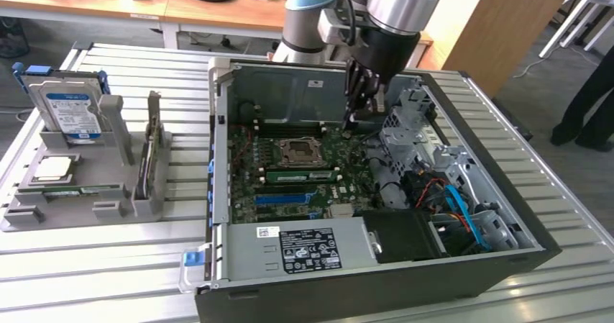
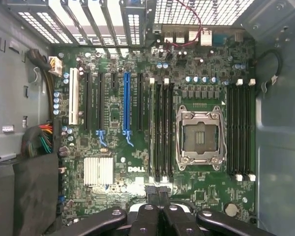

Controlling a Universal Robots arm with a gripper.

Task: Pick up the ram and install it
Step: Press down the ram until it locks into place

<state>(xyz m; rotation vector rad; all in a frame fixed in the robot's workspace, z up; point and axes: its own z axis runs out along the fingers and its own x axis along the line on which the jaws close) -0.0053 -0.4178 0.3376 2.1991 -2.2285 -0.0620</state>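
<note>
Your fingers [image 1: 362, 103] [image 2: 155, 199] are fully closed, tips pressed together, with nothing between them. They hang inside the open case [image 1: 218, 157], above the board [image 1: 251, 166], up near the case's far wall and clear of everything.

The ram [image 1: 299, 173] stands on edge in a slot just beside the CPU socket [image 1: 299, 149] [image 2: 200, 137], on the side nearer the camera. It's apart from the fingers, with the socket off to one side.

What's crowding that area:
- The drive cage [image 1: 415, 114] is close on the exterior view's right of the fingers.
- Blue and orange cables [image 1: 451, 201] sit further down that side.
- The blue card slot [image 1: 287, 197] [image 2: 127, 101] lies just past the ram.
- The power supply [image 1: 307, 247] sits beyond that slot.

On the tabletop [image 1: 96, 265], at the exterior view's left, a grey holder [image 1: 111, 208] carries a hard drive [image 1: 65, 111], a dark card [image 1: 152, 150] on edge and a CPU chip [image 1: 53, 168]. There's a thin green strip [image 1: 85, 190] in its front groove, and I can't tell what it is.

A person [image 1: 587, 93] stands at the far right edge, well away from the case.
</note>
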